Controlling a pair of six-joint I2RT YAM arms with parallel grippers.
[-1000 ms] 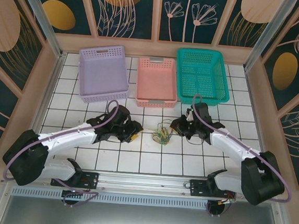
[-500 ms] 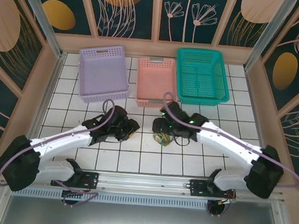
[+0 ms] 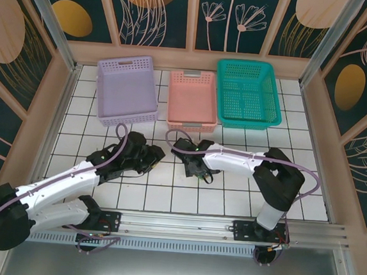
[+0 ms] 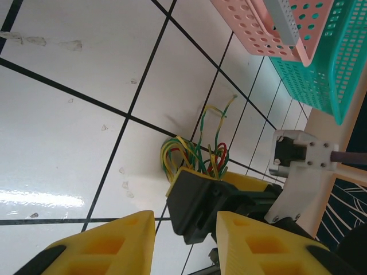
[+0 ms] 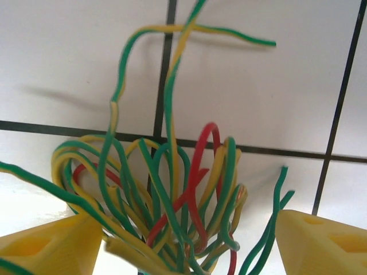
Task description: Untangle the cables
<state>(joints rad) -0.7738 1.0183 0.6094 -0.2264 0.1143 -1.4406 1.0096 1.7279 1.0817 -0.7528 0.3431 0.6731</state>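
Right gripper (image 5: 183, 222) gapes wide over the cables (image 5: 172, 189), pink basket (image 3: 190, 122) beyond.

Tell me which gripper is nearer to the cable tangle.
Right. The right gripper stands over the cables, open jaws on either side of the tangle. The left gripper sits apart over the tiles to the tangle's left, pointing toward it.
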